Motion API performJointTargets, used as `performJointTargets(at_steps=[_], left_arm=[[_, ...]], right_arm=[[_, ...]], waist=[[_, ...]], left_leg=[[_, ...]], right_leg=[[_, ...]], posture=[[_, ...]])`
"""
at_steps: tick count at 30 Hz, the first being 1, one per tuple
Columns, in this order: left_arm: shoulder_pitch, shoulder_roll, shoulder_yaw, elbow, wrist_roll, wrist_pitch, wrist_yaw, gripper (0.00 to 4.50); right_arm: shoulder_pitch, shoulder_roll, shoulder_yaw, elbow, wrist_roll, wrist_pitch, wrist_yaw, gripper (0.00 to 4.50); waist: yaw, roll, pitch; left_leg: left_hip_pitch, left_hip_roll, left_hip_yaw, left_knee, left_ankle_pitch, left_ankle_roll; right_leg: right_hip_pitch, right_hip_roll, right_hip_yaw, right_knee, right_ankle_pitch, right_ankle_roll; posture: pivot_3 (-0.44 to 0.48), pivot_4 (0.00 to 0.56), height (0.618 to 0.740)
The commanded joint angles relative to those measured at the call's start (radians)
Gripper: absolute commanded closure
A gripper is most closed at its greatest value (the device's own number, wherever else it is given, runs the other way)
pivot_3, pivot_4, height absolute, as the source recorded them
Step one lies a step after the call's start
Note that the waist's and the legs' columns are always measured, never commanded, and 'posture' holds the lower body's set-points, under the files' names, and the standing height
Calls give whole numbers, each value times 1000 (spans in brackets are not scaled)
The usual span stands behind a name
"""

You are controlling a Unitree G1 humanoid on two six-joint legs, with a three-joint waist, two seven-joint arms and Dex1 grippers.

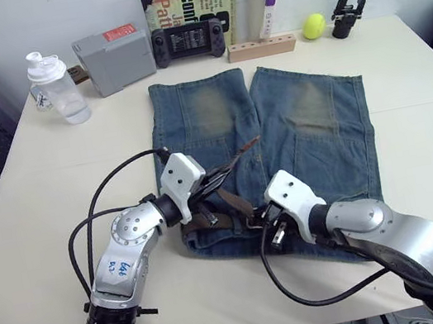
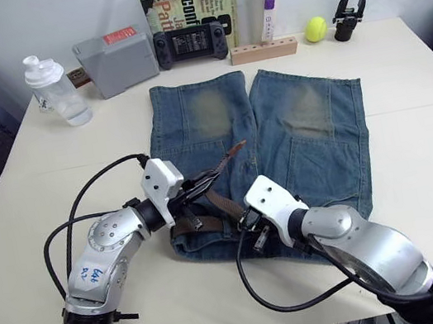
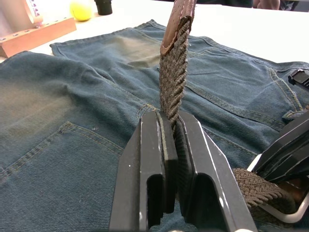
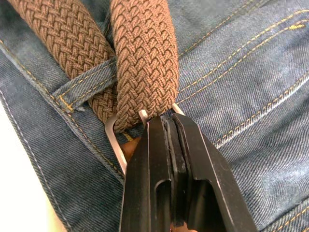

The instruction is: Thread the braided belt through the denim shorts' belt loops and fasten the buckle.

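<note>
The left claw (image 1: pixel 218 180) is clamped on the braided belt (image 3: pixel 173 79), its leather tip lifted over the denim shorts (image 1: pixel 311 124) on the bench (image 1: pixel 429 133). The right claw (image 4: pixel 169 126) is pinched on the buckle (image 4: pixel 115 140) at the waistband. A hard pull from the left could tear the buckle loose or bunch the waistband

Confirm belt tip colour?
Reddish-brown leather tip on the dark-brown braided belt; clearest in the left wrist view.
</note>
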Motion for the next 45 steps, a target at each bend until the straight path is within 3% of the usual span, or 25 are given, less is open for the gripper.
performJointTargets(at_steps=[1, 3, 6, 11, 16, 29, 45], left_arm=[[-13, 16, 9, -15, 18, -30, 3, 4500], [-11, 31, 7, -10, 35, -47, -1, 4500], [-6, 72, -6, -6, 77, -103, -22, 4500], [28, 102, -17, -17, 95, -171, -51, 4500], [59, 94, -20, -21, 94, -199, -57, 4500], [71, 84, -13, -40, 105, -201, -37, 4500], [75, 79, -18, -51, 107, -195, -27, 4500]], right_arm=[[18, -31, 60, -1, 5, 14, 33, 4436], [8, -45, 78, -5, -9, 5, 35, 4436], [-5, -39, -18, -4, 10, 11, 44, 4436], [-28, -89, -253, -10, 141, 25, 182, 4436], [-74, -134, -331, 66, 257, 30, 321, 4436], [-175, -148, -111, 229, 202, -98, 416, 4436], [-203, -134, 1, 323, 111, -188, 436, 4436]], waist=[[1, 0, 0], [1, 0, 0], [1, 0, 0], [4, 0, 0], [2, 0, 0], [2, 0, 0], [1, 0, 0]], left_leg=[[0, 0, 0, 0, 0, 0], [0, 0, 0, 0, 0, 0], [0, 0, 0, 0, 0, 0], [-1, 0, 0, 0, 0, 0], [-1, 0, -1, 0, 0, 0], [-1, 0, -1, 0, 0, 0], [-1, 1, -1, 0, 0, 0]], right_leg=[[0, 0, 0, 0, 0, 0], [0, 0, 0, 0, 0, 0], [0, 0, 0, 0, 0, 0], [0, 0, 0, -1, 0, 0], [0, 0, 0, -2, 0, 0], [0, 0, 0, -1, 0, 0], [0, 0, -1, -2, 0, 0]], posture=[[0, 150, 731], [0, 150, 731], [0, 150, 731], [0, 150, 731], [0, 150, 731], [0, 150, 731], [0, 150, 731]])
